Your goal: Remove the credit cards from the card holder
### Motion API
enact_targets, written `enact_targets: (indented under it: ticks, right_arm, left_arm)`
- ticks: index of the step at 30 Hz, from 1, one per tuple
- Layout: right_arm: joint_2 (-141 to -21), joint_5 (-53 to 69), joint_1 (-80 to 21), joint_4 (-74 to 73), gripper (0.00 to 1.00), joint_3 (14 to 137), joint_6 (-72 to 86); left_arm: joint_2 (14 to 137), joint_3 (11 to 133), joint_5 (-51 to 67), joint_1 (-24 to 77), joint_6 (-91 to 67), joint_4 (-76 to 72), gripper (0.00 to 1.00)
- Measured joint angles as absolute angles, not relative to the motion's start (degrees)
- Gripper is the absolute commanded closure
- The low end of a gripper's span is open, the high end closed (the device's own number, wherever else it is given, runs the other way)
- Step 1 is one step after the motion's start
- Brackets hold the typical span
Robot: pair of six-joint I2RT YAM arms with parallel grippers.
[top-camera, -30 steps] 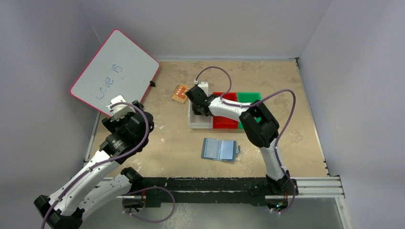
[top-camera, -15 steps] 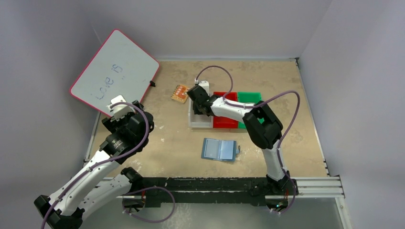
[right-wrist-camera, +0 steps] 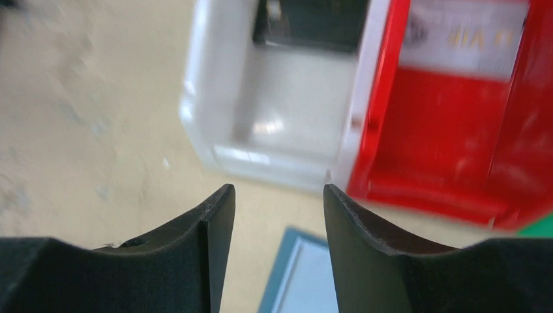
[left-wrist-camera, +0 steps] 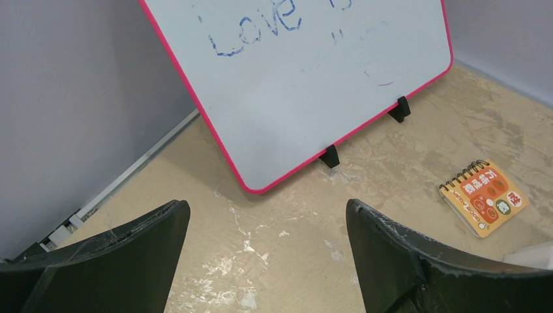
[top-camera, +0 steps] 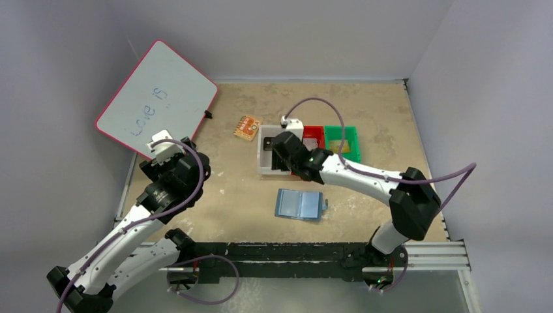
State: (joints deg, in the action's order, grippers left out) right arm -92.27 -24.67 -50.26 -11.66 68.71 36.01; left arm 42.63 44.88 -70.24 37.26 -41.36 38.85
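The card holder (top-camera: 300, 205) lies open on the table, blue with its pockets facing up; its corner (right-wrist-camera: 300, 280) shows blurred below my right fingers. A black credit card (top-camera: 269, 144) (right-wrist-camera: 313, 23) lies in the white bin (top-camera: 263, 169). A silver card (top-camera: 312, 141) (right-wrist-camera: 463, 36) sits in the red bin (top-camera: 316, 133), and a gold one (top-camera: 343, 147) in the green bin (top-camera: 352, 132). My right gripper (top-camera: 282, 166) (right-wrist-camera: 279, 189) hangs open and empty over the white bin's near edge. My left gripper (left-wrist-camera: 267, 205) is wide open and empty, far left, near the whiteboard.
A pink-framed whiteboard (top-camera: 156, 98) (left-wrist-camera: 306, 72) leans on stands at the back left. An orange patterned notebook (top-camera: 246, 127) (left-wrist-camera: 486, 197) lies left of the white bin (right-wrist-camera: 215, 117). The red bin (right-wrist-camera: 450, 130) touches the white one. Grey walls close in the table.
My right gripper has opened and drawn back from the far end of the white bin toward the card holder, with the elbow swung right. The left arm has not moved.
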Motion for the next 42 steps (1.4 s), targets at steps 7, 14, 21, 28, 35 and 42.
enact_targets:
  ticks: [7,14,21,28,35,42]
  right_arm:
    - [-90.0,-26.0,-58.4,-17.7,0.43,56.2,47.9]
    - [-93.6,-26.7,-59.8,-20.3,0.44,55.4,54.7]
    - [-95.2,-27.3,-60.2,-21.2,0.45,54.8,57.5]
    - [-94.6,-27.5,-60.3,-20.3,0.56,53.5,58.3]
    - [-93.7,-28.0,-60.3,-19.5,0.74,52.3,59.3]
    - [-90.5,-26.5,-60.4,-16.3,0.83,48.8,59.7]
  left_arm:
    - [43.2,44.9,-70.0,37.3,-41.4,38.9,0.09]
    - [44.4,44.9,-69.3,37.3,-41.4,38.9,0.09]
    - [44.6,44.9,-69.2,37.3,-41.4,38.9,0.09]
    - [45.5,44.9,-68.8,37.3,-41.3,38.9,0.09]
    - [45.6,44.9,-67.8,37.2,-41.3,38.8,0.09]
    - [46.0,44.9,-61.8,37.3,-41.2,38.6,0.10]
